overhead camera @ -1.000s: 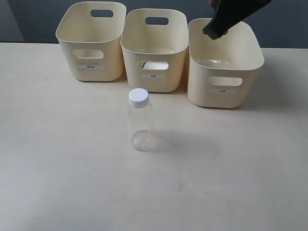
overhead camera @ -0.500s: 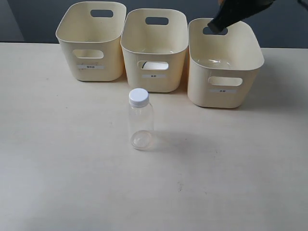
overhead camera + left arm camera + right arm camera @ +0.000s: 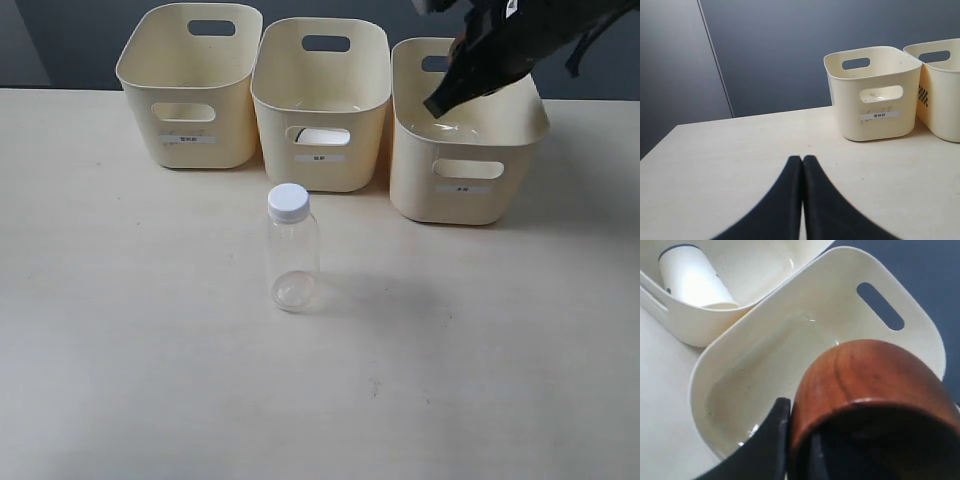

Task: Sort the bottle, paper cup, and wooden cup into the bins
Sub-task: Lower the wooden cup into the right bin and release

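The clear bottle [image 3: 292,250] with a white cap stands upright on the table in front of the middle bin [image 3: 320,165]. The white paper cup [image 3: 692,277] lies on its side inside that middle bin and shows through its handle cut-out [image 3: 322,137]. My right gripper [image 3: 797,415] is shut on the rim of the brown wooden cup [image 3: 865,380], one finger outside the wall and one inside. It holds the cup over the right bin [image 3: 740,335], and its tip [image 3: 438,104] hangs at that bin's mouth [image 3: 465,150]. My left gripper [image 3: 802,159] is shut and holds nothing, well above the table.
The left bin [image 3: 190,130] stands beside the middle one and also shows in the left wrist view [image 3: 872,100]. All three bins line the table's far edge against a dark wall. Pale tabletop [image 3: 150,350] surrounds the bottle.
My right gripper with the wooden cup has come down from above the right bin's back rim to the bin's mouth. The bottle and bins have not moved.
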Robot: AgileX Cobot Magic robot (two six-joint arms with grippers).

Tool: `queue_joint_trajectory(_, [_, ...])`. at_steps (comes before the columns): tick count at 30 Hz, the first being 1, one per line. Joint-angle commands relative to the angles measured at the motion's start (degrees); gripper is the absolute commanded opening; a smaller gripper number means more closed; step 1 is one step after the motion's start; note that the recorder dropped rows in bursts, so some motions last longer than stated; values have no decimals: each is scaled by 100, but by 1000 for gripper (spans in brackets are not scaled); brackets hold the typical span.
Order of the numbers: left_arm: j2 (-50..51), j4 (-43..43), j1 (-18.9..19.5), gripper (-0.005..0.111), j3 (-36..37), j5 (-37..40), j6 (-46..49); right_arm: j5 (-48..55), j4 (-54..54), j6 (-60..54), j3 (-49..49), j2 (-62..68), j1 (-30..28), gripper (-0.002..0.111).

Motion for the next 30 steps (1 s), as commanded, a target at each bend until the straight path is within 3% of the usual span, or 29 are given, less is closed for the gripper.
queue_joint_trajectory(1, [-28,0,3,0,10,-40,-10,-221,126,-207,-4,333,-80,-1])
queue_joint_trajectory(16, [-28,0,3,0,10,-40,-10,-584,390,-374,-4,1014,-255,-1])
queue_joint_trajectory(18, [-28,0,3,0,10,-40,-10,-584,390,-374,-4,1041,-255,6])
queue_joint_trajectory(21, [-28,0,3,0,10,-40,-10,-611,390,-352,-4,1041,-255,27])
queue_joint_trajectory(30, [-28,0,3,0,10,-40,-10,-666,427,-338,-4,1041,-255,27])
